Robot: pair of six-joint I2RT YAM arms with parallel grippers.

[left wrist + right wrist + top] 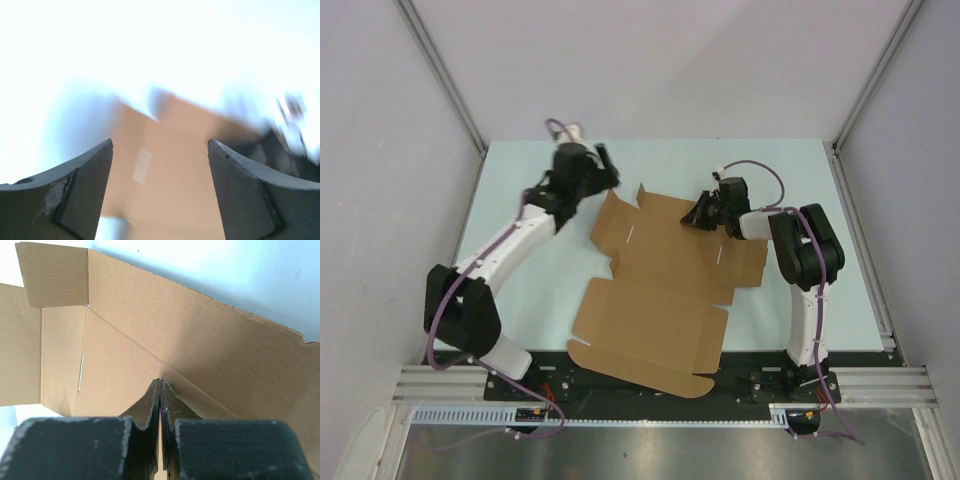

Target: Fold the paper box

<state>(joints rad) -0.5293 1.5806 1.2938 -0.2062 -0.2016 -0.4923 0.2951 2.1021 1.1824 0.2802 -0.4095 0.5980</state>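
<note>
two sets — left fingers (75, 200) spread above paper box (660, 270), apart; right fingers (150, 405) pressed together, tips at its crease.

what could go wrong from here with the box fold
1. The right gripper is shut and only presses at a crease of the box. It grips nothing, so the box may slide rather than fold.
2. The left gripper is open and looks clear of the box, so nothing pins it down.
3. The near panel overhangs the table edge by the arm bases and could snag there.
</note>
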